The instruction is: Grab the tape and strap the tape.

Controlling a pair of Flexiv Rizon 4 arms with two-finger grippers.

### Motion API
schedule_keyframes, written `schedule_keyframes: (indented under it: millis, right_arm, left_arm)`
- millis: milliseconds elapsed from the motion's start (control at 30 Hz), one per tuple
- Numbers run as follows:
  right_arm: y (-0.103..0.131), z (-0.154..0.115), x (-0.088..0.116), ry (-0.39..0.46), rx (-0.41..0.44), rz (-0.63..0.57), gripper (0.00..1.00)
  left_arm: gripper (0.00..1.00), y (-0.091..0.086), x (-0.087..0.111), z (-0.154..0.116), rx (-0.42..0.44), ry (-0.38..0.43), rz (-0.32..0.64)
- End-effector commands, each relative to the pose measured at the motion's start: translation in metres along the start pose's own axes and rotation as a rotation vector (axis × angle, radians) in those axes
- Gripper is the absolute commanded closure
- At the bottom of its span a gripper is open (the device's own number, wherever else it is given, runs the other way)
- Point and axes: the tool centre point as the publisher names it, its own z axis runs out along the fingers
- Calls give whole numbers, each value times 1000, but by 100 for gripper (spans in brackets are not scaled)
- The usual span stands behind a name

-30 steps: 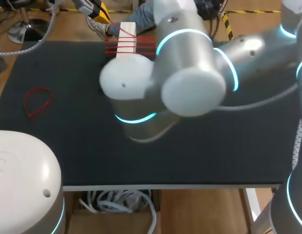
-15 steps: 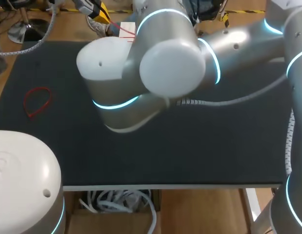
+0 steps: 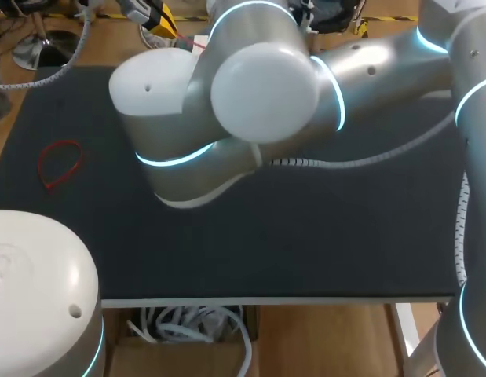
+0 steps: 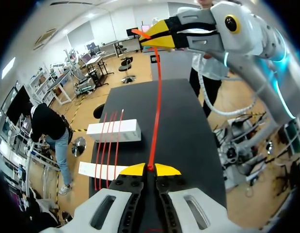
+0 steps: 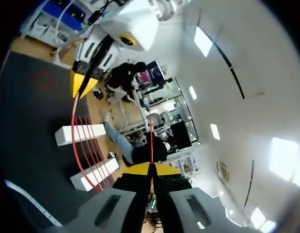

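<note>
1. Since a second ago the right arm (image 3: 262,86) has swung across and farther out over the table. From overhead its bulk now hides the white blocks (image 4: 113,130) that showed before.
2. Both pincers are clenched on one red band (image 4: 156,111). The left gripper (image 4: 150,168) nips one end and the right gripper (image 4: 152,38) the other. The strand is pulled taut between them and runs alongside the blocks, apparently not touching them.
3. Four wrapped strands (image 4: 107,145) already cross both blocks, and a spare loop (image 3: 60,162) lies on the mat (image 3: 305,236) well apart from the blocks.
4. I'd judge the step in hand is carrying the stretched band over the blocks to strap them. Done well, that means holding both grips firm with even tension. The band should go across the blocks just beside the wrapped strands, and the pull should ease off before either pincer lets go. Too hard a pull could slip the band free and snap it back.
</note>
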Motion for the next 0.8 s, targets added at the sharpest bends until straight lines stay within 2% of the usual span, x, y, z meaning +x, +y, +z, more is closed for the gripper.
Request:
schedule_keyframes:
  millis: [33, 433, 800]
  right_arm:
    - [5, 2, 1, -9, -2, -58, 100]
    - [13, 2, -3, -18, -50, -288, 100]
    - [15, -2, -7, -18, -51, -394, 100]
  left_arm:
    - [100, 0, -1, -1, -3, 3, -1]
    - [100, 0, -1, -1, -3, 3, -1]
    - [100, 0, -1, -1, -3, 3, -1]
